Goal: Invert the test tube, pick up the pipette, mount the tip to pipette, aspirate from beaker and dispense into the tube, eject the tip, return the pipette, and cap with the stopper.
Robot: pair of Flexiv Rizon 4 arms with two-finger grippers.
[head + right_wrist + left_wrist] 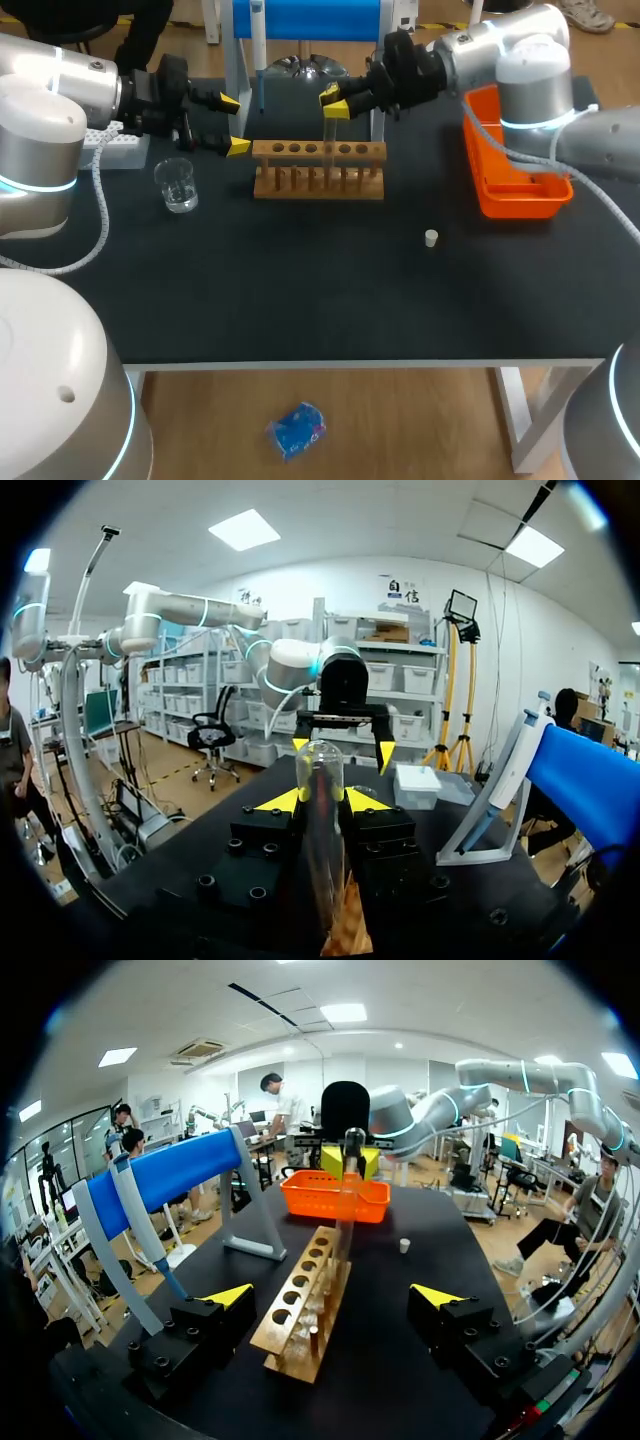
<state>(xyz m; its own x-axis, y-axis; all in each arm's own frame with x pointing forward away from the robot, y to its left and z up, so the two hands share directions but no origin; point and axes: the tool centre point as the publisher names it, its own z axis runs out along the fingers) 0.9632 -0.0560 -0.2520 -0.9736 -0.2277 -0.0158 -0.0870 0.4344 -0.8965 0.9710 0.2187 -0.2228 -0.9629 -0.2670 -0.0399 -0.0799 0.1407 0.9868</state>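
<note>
table (300, 300): black top, wooden rack (318, 168) on it
right gripper (334, 103): clamped on test tube (331, 132), vertical, over rack
left gripper (234, 124): fingers apart, beside rack's left end

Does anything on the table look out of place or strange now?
The clear glass test tube, held by the right gripper over the wooden rack, has its round closed end up. The small white stopper lies alone on the black table. Nothing looks spilled.

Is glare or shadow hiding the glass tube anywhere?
Head view: test tube in the right claw is faint against the dark table, no glare. Right wrist view: plainly outlined, small glint on its rounded end. Left wrist view: pale but traceable before the orange bin.
</note>
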